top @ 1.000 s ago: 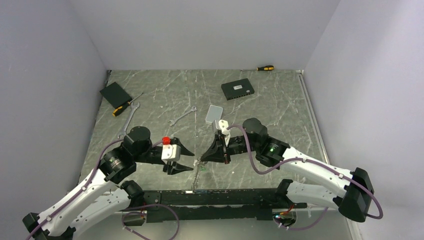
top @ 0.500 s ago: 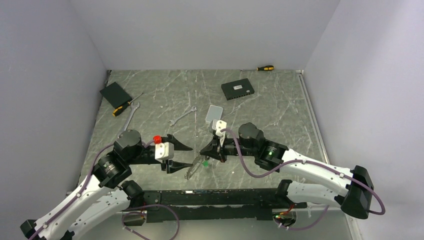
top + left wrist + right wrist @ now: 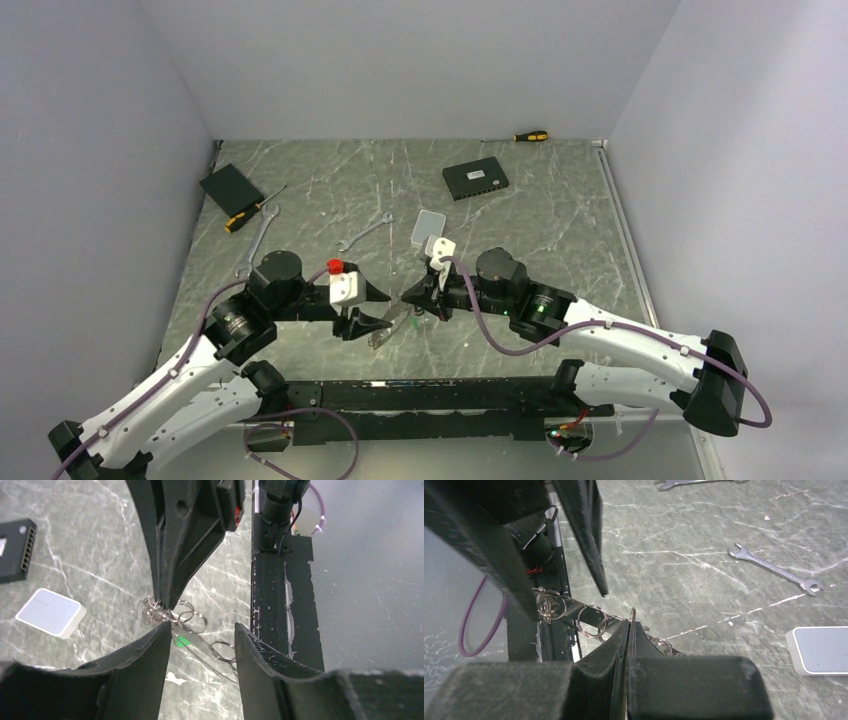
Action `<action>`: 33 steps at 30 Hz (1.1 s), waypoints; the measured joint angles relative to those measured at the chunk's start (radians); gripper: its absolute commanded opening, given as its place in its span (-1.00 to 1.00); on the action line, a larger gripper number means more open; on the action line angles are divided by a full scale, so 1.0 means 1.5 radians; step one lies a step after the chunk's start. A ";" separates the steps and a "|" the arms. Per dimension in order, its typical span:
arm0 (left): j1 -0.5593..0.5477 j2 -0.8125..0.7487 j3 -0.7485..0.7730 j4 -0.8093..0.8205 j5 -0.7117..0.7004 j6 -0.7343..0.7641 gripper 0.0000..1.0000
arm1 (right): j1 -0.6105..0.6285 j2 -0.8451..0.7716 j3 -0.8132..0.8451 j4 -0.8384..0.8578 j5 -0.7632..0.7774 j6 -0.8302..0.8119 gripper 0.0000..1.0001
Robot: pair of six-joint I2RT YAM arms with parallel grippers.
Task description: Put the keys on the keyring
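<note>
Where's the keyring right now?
The keyring is front-centre in the top view, pinched by the right gripper, with the open left gripper just left of it.

Keyring (image 3: 632,613): thin loop, edge-on, pinched in right gripper (image 3: 628,626); silver keys (image 3: 190,642), green tag, on linked rings.

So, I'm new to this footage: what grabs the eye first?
The right tool, shut on the keyring, meets the open left tool nose to nose at the table's near middle, the keys bunched where they meet. A wrench and a screwdriver lie farther back.
</note>
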 measured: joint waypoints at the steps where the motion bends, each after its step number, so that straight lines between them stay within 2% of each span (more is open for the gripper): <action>1: 0.000 0.007 0.001 -0.003 -0.004 0.000 0.03 | 0.001 -0.001 0.000 0.000 -0.003 0.000 -1.00; 6: 0.003 0.005 0.001 -0.016 -0.029 0.000 -0.17 | 0.002 -0.008 -0.002 0.001 -0.050 -0.030 -1.00; 11: 0.006 -0.038 0.001 -0.012 -0.037 0.002 -0.15 | 0.003 -0.013 -0.010 0.001 -0.087 -0.048 -1.00; 16: 0.006 -0.014 0.005 -0.014 -0.026 0.002 0.01 | 0.004 -0.016 -0.012 0.001 -0.091 -0.048 -1.00; 22: 0.009 0.029 0.011 -0.015 0.002 -0.005 0.27 | 0.007 -0.005 -0.009 -0.010 -0.045 -0.047 -1.00; 26: 0.010 0.037 0.011 -0.012 0.009 -0.027 0.36 | 0.012 0.006 -0.008 -0.020 -0.014 -0.046 -1.00; 29: 0.011 0.038 0.011 -0.008 0.006 -0.043 0.31 | 0.019 0.007 -0.008 -0.024 0.010 -0.045 -1.00; 33: 0.012 0.048 0.011 -0.007 -0.001 -0.056 0.14 | 0.022 0.007 -0.007 -0.031 0.033 -0.045 -1.00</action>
